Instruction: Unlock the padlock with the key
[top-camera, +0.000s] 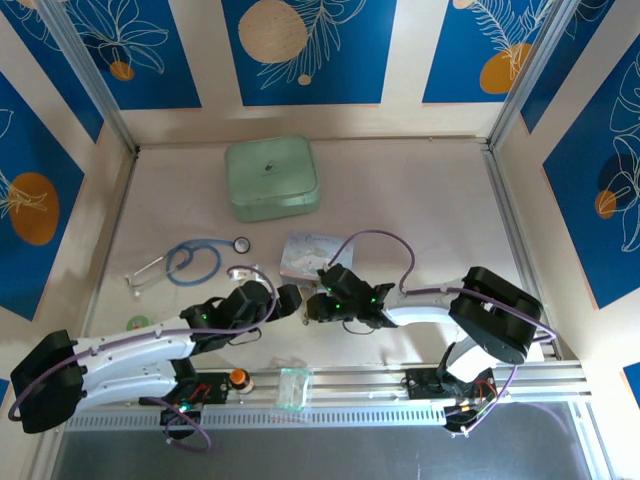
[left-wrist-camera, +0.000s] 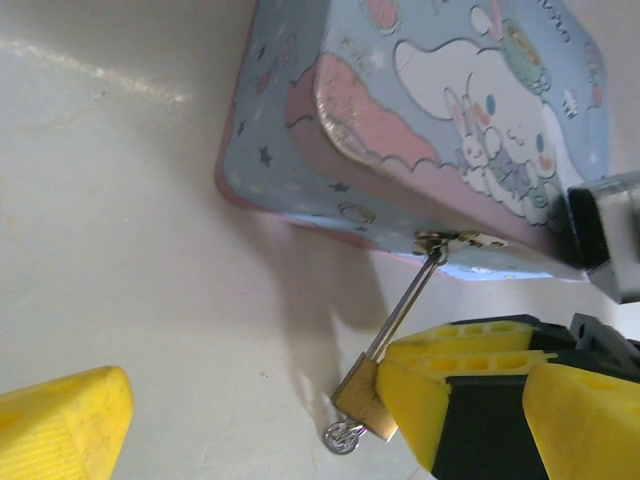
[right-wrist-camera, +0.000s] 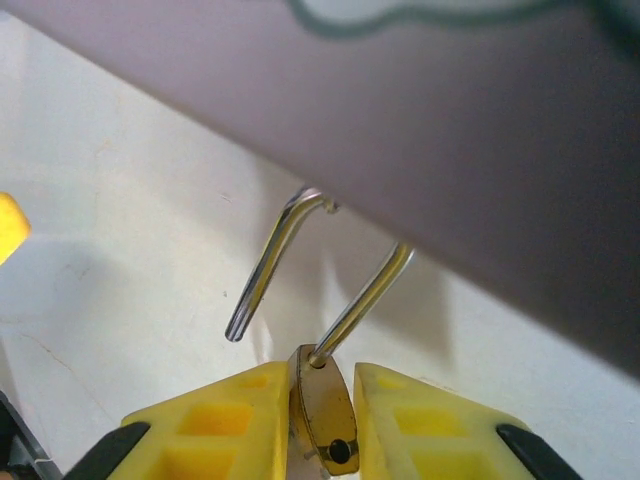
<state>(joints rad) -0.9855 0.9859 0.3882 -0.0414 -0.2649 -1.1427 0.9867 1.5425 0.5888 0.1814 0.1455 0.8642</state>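
The right gripper (right-wrist-camera: 322, 390) has its 2 yellow fingers narrow and pressed against either side of the padlock (left-wrist-camera: 362, 400), which sits low in the middle of the right wrist view, so it seems to be gripping the brass body. The shackle (right-wrist-camera: 360, 295) runs up from the body and hooks through the clasp of the cartoon tin (left-wrist-camera: 400, 110). 1 of its legs hangs free at center left of that view, clear of the body, so the lock looks already sprung open. A small silvery ring at the bottom of the body, low in the left wrist view, is probably the head of the key (left-wrist-camera: 343, 437); whether it sits fully in the keyhole cannot be told. The left gripper (top-camera: 288, 300) stands wide and holds nothing, with 1 finger (left-wrist-camera: 60, 420) at the lower left of its own view, well apart from the lock. The step in hand appears to be steadying the body. To do it well, the grip should fall on the 2 flat faces, firm enough to stop the body twisting. It should not pull so hard that the tin slides across the table (left-wrist-camera: 120, 250), and it should leave the key end clear for the other gripper.
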